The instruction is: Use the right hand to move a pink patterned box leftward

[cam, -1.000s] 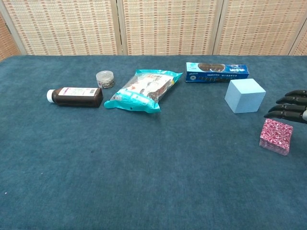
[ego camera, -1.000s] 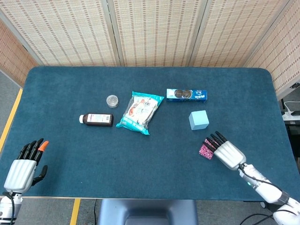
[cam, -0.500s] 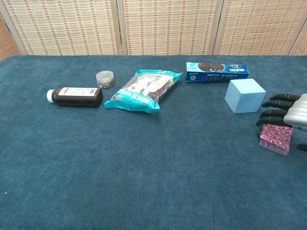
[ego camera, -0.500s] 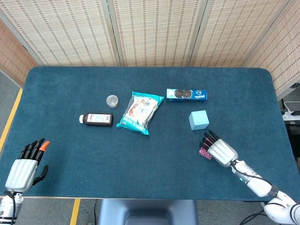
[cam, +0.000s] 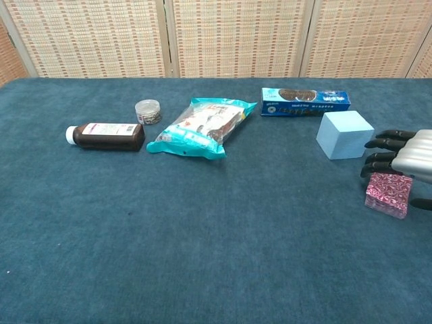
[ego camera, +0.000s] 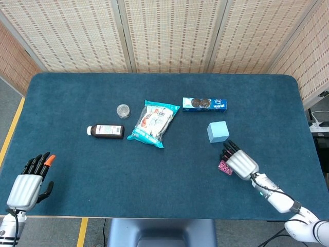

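The pink patterned box (cam: 388, 194) lies on the blue table at the right, and in the head view only a small corner of the box (ego camera: 223, 167) shows under my hand. My right hand (ego camera: 238, 160) hovers directly over it, fingers stretched out toward the far left, holding nothing; in the chest view the right hand (cam: 403, 156) sits just above and behind the box. My left hand (ego camera: 28, 180) hovers open over the table's front left corner, away from everything.
A light blue cube (ego camera: 218, 131) stands just beyond the right hand. Further back lie a blue cookie box (ego camera: 204, 104), a teal snack bag (ego camera: 153, 122), a dark bottle (ego camera: 106, 131) and a small round jar (ego camera: 123, 110).
The right hand has slid left and slightly away from the robot, from beside the pink box to over it. The box and the left hand have not moved.
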Motion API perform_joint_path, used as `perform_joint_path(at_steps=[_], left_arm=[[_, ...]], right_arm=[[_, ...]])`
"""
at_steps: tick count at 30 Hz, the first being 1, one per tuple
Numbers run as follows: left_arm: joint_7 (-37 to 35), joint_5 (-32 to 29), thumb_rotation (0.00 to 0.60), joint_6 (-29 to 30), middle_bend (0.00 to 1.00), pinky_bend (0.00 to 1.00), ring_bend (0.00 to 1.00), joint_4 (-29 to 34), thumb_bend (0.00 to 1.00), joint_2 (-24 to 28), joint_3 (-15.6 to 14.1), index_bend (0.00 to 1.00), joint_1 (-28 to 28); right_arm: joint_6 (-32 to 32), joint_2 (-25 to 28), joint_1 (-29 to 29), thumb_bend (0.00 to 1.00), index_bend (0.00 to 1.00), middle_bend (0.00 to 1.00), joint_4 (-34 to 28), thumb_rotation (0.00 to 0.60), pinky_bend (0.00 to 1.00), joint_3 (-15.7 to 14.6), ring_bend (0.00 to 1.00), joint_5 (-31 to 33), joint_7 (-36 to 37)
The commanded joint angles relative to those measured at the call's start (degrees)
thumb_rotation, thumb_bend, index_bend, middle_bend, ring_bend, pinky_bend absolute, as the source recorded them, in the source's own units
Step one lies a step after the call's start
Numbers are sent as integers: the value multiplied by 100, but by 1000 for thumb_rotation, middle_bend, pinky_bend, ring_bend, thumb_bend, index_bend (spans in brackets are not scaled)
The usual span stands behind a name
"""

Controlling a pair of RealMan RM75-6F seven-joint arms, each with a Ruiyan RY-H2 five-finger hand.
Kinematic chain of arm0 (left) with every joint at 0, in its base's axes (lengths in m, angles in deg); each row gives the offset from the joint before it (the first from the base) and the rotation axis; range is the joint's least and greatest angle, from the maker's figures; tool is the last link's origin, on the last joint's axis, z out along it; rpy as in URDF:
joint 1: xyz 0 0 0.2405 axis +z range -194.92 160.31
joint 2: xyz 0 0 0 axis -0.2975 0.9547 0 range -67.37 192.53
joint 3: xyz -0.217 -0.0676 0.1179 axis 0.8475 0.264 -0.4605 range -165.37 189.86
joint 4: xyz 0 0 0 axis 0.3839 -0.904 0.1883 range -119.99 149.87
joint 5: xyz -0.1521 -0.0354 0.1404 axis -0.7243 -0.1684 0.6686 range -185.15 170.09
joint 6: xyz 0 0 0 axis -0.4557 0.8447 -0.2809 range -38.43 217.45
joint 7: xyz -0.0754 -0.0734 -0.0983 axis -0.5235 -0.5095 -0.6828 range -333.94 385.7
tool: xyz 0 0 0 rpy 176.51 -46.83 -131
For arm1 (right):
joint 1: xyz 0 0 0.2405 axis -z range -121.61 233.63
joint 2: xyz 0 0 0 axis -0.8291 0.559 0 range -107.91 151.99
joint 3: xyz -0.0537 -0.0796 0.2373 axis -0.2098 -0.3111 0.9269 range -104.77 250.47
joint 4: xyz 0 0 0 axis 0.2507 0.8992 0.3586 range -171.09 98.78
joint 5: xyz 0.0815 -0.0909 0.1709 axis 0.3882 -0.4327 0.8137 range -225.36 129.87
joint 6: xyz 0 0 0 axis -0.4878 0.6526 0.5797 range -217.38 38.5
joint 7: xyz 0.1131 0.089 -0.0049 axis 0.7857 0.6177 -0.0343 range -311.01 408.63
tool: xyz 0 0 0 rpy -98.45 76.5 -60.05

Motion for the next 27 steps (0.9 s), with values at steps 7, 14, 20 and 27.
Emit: perform_joint_path(at_steps=[7,14,20,27], left_arm=[[30,-24,600,-33,0,128,1,11,468,-1,-12,0,-15],[58,-29,600,-43,0,128,13,35,468,13,-24,0,-18],[65,-28,600,-44,0,129,19,42,469,18,-39,0,-14],[73,-27,600,-68,0,130,19,48,469,14,-48,0,-28]], right_arm=[[16,-53,-31,244,243,206,-12,600,0,-16,0,91,-86],[57,-71,-28,244,285,234,-29,600,0,-40,0,145,-153],[118,-87,-21,244,336,271,-28,600,0,-68,30,156,-162],[195,-145,-22,244,434,338,51,600,0,-91,100,148,-136]])
